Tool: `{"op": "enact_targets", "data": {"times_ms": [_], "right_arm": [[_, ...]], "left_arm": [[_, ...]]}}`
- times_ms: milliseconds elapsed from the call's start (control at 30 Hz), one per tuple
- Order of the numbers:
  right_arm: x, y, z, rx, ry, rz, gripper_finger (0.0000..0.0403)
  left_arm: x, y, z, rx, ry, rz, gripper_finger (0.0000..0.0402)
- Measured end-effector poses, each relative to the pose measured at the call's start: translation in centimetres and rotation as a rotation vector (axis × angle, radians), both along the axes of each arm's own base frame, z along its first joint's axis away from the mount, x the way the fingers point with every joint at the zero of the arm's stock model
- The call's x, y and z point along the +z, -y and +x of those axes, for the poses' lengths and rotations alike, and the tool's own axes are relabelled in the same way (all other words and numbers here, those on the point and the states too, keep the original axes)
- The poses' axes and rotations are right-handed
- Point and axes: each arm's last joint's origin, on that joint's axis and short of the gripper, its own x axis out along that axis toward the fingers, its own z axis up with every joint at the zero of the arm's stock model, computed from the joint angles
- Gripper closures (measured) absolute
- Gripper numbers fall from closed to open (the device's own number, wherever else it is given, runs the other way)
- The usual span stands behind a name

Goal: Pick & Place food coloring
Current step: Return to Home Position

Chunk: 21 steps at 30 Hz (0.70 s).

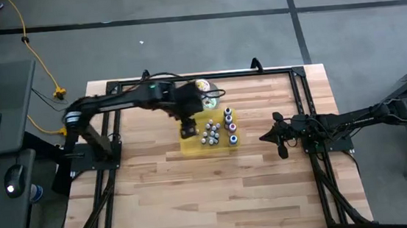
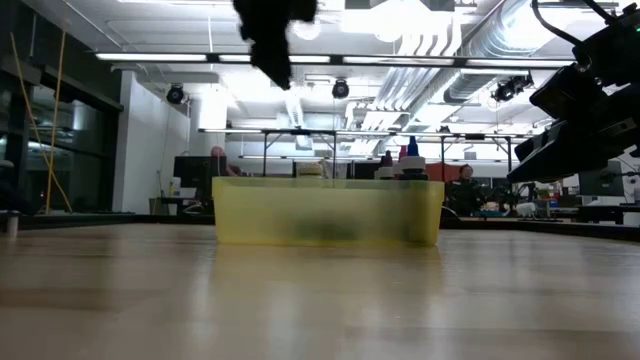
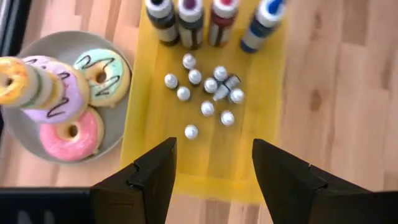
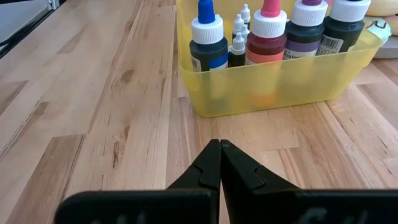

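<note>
The food coloring (image 1: 217, 130) stands in a translucent yellow tray (image 1: 193, 146) at mid-table. It is several tiny silver-capped bottles (image 3: 208, 93) plus a row of larger dark, purple, red and blue bottles (image 3: 211, 22), which also show in the right wrist view (image 4: 267, 34). My left gripper (image 3: 212, 146) hangs open well above the tray's left end (image 1: 188, 128) and touches nothing. My right gripper (image 1: 263, 137) is shut and rests near the table to the right of the tray, pointing at it (image 4: 219, 144).
A round plate of stacked pastel doughnuts (image 3: 56, 99) sits just beyond the tray's far left corner (image 1: 205, 86). A black frame (image 1: 302, 105) runs along the table's sides. Bare wood lies in front of the tray (image 2: 325, 212) and toward the near edge.
</note>
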Motion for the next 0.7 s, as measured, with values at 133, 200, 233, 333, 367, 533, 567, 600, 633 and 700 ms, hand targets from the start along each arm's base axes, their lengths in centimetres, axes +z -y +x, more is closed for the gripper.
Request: {"op": "enact_targets", "data": {"times_ms": [133, 200, 233, 333, 367, 533, 567, 600, 633, 700], "right_arm": [[0.0, 0.0, 0.0, 0.0, 0.0, 0.0, 0.0402], [0.0, 0.0, 0.0, 0.0, 0.0, 0.0, 0.0402], [0.0, 0.0, 0.0, 0.0, 0.0, 0.0, 0.0402], [0.0, 0.0, 0.0, 0.0, -0.002, 0.0, 0.0402], [0.0, 0.0, 0.0, 0.0, 0.0, 0.0, 0.0402], [0.0, 0.0, 0.0, 0.0, -0.001, 0.0, 0.0402], [0.0, 0.0, 0.0, 0.0, 0.0, 0.0, 0.0402], [0.0, 0.0, 0.0, 0.0, 0.0, 0.0, 0.0402], [0.0, 0.0, 0.0, 0.0, 0.0, 0.0, 0.0402], [0.0, 0.0, 0.0, 0.0, 0.0, 0.0, 0.0402]], "left_arm": [[0.8, 1.2, -3.1, -0.047, 0.042, 0.03, 0.0196], [0.5, 1.8, -4.6, -0.059, 0.062, 0.032, 0.0196], [0.3, 2.0, -5.3, -0.062, 0.08, 0.033, 0.0196], [-0.5, 2.4, -7.5, -0.062, 0.126, 0.016, 0.0196], [-0.7, 2.6, -8.0, -0.068, 0.154, -0.003, 0.0196], [-1.5, 3.3, -10.5, -0.108, 0.295, -0.077, 0.0198], [-1.5, 3.4, -10.9, -0.112, 0.318, -0.075, 0.02], [-1.7, 3.5, -11.4, -0.114, 0.329, -0.072, 0.0203], [-1.9, 3.6, -11.8, -0.117, 0.333, -0.068, 0.0208], [-2.2, 3.7, -12.5, -0.123, 0.351, -0.064, 0.0221]]}}
